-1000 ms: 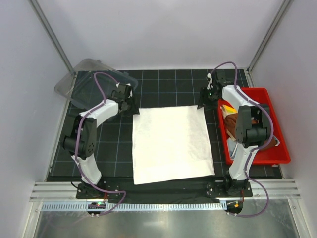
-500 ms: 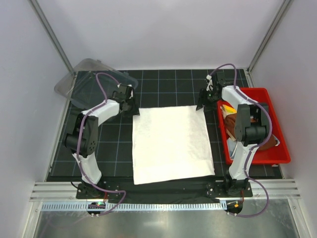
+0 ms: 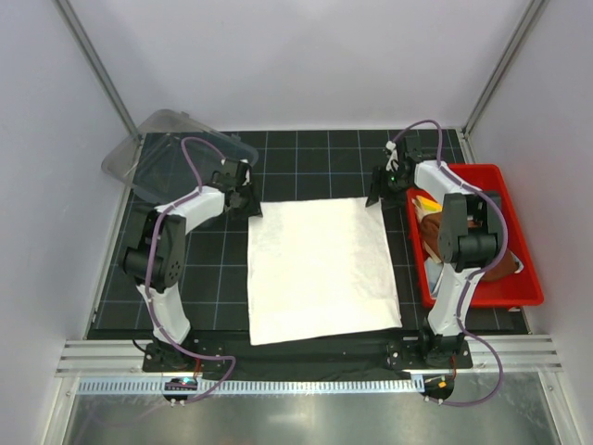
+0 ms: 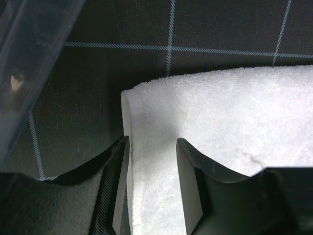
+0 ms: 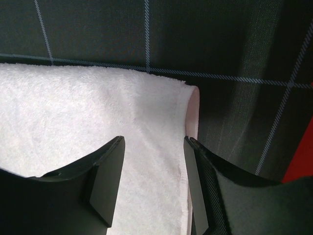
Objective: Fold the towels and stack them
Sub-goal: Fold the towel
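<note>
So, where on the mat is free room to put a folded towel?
Bare mat lies beyond the white towel, between the clear tub and the right arm, and left of it, beside the left arm. Crowded: the right side, with the red bin.

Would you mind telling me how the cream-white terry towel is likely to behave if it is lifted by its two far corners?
The cream-white terry towel will probably sag between the corners: it lies limp and flat on the mat. Its looped pile looks grippy, so slipping seems unlikely. The rounded edge at the corner suggests doubled layers, which might part.
</note>
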Motion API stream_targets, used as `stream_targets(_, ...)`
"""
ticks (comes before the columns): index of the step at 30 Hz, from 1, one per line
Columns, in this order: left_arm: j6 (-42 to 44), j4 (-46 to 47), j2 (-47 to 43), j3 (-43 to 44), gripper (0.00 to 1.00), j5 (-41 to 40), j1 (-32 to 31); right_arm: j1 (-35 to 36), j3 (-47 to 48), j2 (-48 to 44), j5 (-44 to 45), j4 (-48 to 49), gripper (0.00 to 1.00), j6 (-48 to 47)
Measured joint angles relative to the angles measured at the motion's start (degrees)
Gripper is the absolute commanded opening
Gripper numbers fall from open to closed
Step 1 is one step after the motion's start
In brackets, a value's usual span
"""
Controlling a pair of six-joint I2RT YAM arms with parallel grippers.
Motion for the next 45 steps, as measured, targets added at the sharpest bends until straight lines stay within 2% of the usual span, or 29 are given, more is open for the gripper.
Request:
stream_targets(7,0.0,0.5,1.01,0.0,0.44,0.52,0.0,0.0,-0.26,0.87,-0.11,0.09,0.56,-0.37)
stream_targets(8,0.0,0.5,1.16,0.0,0.44,0.55,0.0,0.0,-0.37,0.87,-0.11,0.13,0.61,-0.37)
stream_targets(10,0.0,0.52,1.31,0.0,0.44,0.61,0.0,0.0,-0.63,0.87,0.02,0.17,0.63,-0.57)
stream_targets(18,0.0,0.52,1.36,0.0,0.44,0.63,0.0,0.0,-1.25,0.85,1.68,0.55,0.61,-1.22)
stream_targets(22,-0.02,0.52,1.36,0.0,0.42,0.63,0.0,0.0,-1.64,0.85,0.9,0.92,0.52,-1.38)
stream_targets(26,-0.07,0.52,1.36,0.0,0.33,0.68,0.0,0.0,-2.32,0.85,-0.24,1.64,0.42,-1.36)
stream_targets(28,-0.17,0.52,1.36,0.0,0.3,0.85,0.02,0.0,-2.38,0.85,-0.76,1.77,0.4,-1.4)
stream_targets(30,-0.22,0.52,1.36,0.0,0.25,0.92,0.02,0.0,-2.4,0.83,-1.14,1.79,0.33,-1.4)
stream_targets(31,-0.17,0.5,1.36,0.0,0.16,0.94,0.0,0.0,-2.4,0.83,-1.36,1.79,0.26,-1.4)
stream_targets(34,-0.13,0.42,1.36,0.02,0.1,0.94,0.0,0.0,-2.4,0.81,-1.84,1.81,0.14,-1.44)
stream_targets(35,-0.15,0.26,1.36,0.11,0.02,0.94,0.0,0.0,-2.4,0.81,-1.92,1.81,0.08,-1.44)
stream_targets(37,-0.15,-0.24,1.36,0.55,0.0,0.92,0.0,0.0,-2.4,0.79,-2.03,1.77,0.01,-1.49)
stream_targets(45,0.22,-3.23,-0.2,2.36,0.0,1.44,0.28,-0.11,-2.4,-3.58,-0.79,0.33,0.01,-1.4)
